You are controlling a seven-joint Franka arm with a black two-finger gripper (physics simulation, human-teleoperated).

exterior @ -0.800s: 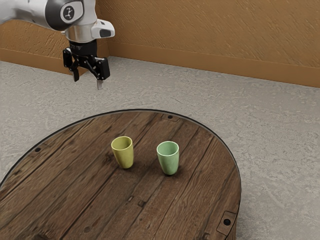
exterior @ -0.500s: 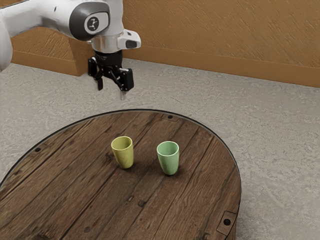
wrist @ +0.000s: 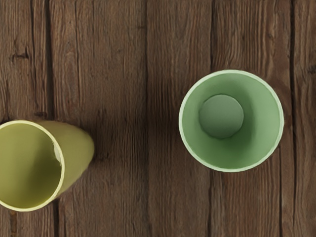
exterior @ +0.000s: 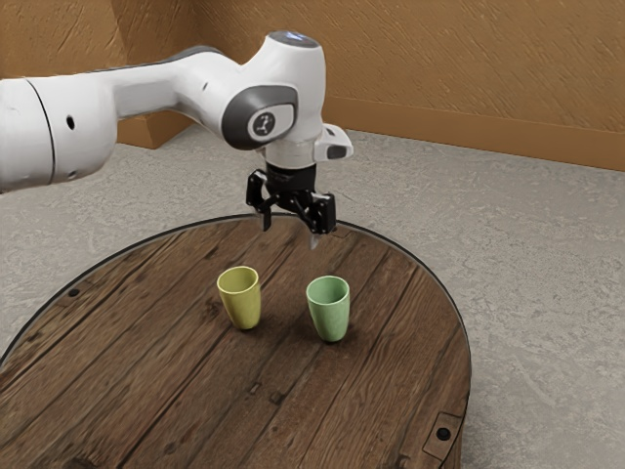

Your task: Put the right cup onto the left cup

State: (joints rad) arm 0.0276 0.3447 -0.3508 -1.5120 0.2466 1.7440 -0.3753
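Note:
My gripper (exterior: 289,234) hangs above the two cups in the exterior view, its fingers apart with nothing between them. The green cup (exterior: 330,311) stands upright on the table toward the exterior view's right; the yellow cup (exterior: 241,299) stands upright a short gap away toward the left. From above, the wrist view looks down into the green cup (wrist: 231,121), down to its round bottom, and into the yellow cup (wrist: 30,165), which is cut off by the picture's edge. The cups do not touch.
A round table of dark wooden planks (exterior: 186,391) carries both cups. Metal plates with dark bolts (exterior: 443,434) sit near its rim. Behind it are the grey floor (exterior: 527,254) and a brown wall (exterior: 488,59).
The arm has swung from beyond the table toward the exterior view's right and come lower, bringing my gripper over the table near the cups. Both cups have stayed where they were.

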